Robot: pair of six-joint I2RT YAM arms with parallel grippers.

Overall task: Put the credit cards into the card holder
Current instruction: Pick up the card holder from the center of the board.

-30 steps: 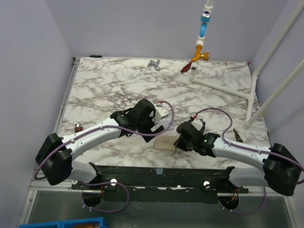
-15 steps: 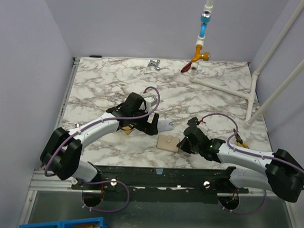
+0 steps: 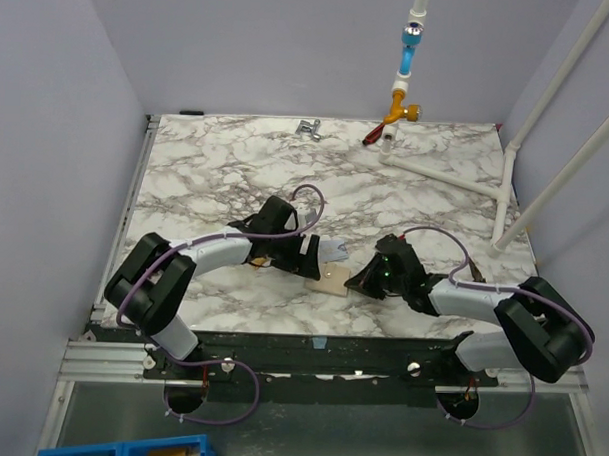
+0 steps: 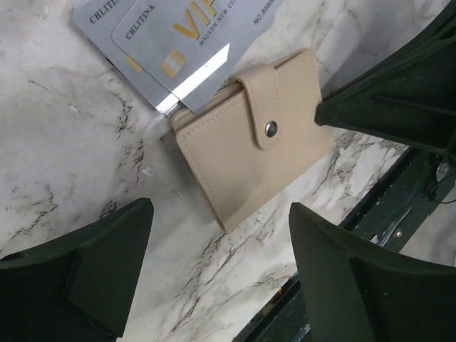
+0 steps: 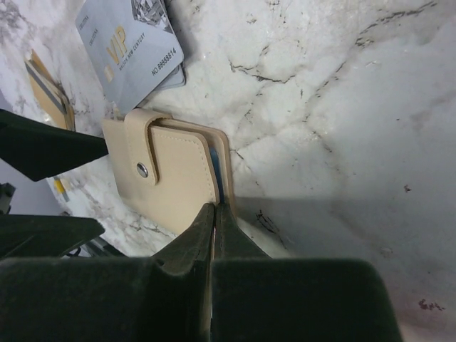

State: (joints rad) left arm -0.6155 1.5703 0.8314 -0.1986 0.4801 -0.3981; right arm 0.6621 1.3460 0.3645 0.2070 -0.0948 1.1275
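The tan card holder (image 3: 328, 280) lies snapped shut near the table's front edge, also in the left wrist view (image 4: 253, 146) and right wrist view (image 5: 174, 182). A blue card edge (image 5: 218, 178) shows in its open side. Pale grey-blue cards (image 3: 336, 252) (image 4: 164, 35) (image 5: 132, 50) lie overlapped just beyond it. Gold-tan cards (image 5: 46, 89) lie further left. My left gripper (image 3: 306, 256) (image 4: 221, 208) is open and empty, hovering over the holder's left side. My right gripper (image 3: 366, 280) (image 5: 214, 210) is shut, its tips against the holder's open edge.
A black rail (image 3: 320, 349) runs along the front edge just in front of the holder. A white pipe frame (image 3: 456, 178), a red-handled tool (image 3: 373, 135) and a metal fitting (image 3: 308, 128) stand at the back of the marble table.
My right gripper has moved lower, up against the holder's edge. My left gripper has shifted right and lower, over the holder. The holder has slid slightly left.
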